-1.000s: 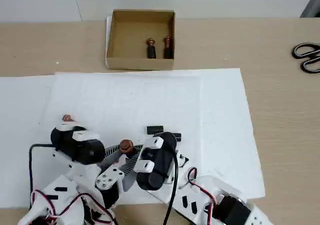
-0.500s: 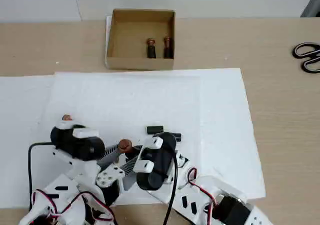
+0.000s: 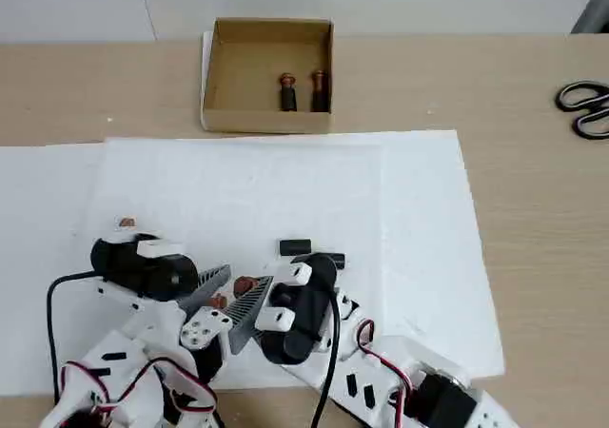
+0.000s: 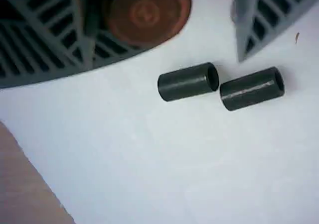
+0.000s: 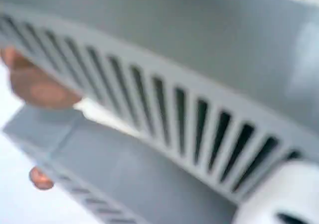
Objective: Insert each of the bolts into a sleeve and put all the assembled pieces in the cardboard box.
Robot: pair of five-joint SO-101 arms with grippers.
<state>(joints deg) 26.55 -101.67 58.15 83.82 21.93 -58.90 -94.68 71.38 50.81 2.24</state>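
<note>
A copper bolt (image 3: 244,283) (image 4: 144,12) (image 5: 40,84) hangs low over the white sheet, with my right gripper (image 3: 245,293) (image 5: 55,99) shut on it. My left gripper (image 3: 221,278) (image 4: 199,50) is right beside it, jaws apart and nothing between them. Two black sleeves (image 3: 295,247) (image 3: 330,258) lie end to end just beyond both grippers; the left wrist view shows them (image 4: 188,80) (image 4: 251,88) past the left fingers. Another bolt (image 3: 127,223) (image 5: 40,179) stands on the sheet behind the left arm. The cardboard box (image 3: 266,121) at the back holds two assembled pieces (image 3: 287,91) (image 3: 320,89).
The white sheet (image 3: 419,209) covers the work area, and its far half lies bare between the sleeves and the box. Scissors (image 3: 585,107) lie on the wooden table at the far right edge. Both arms crowd the near edge of the table.
The held bolt has sunk a little lower between the grey fingers. The left arm's wrist has shifted slightly to the left. The sleeves and the box have not moved.
</note>
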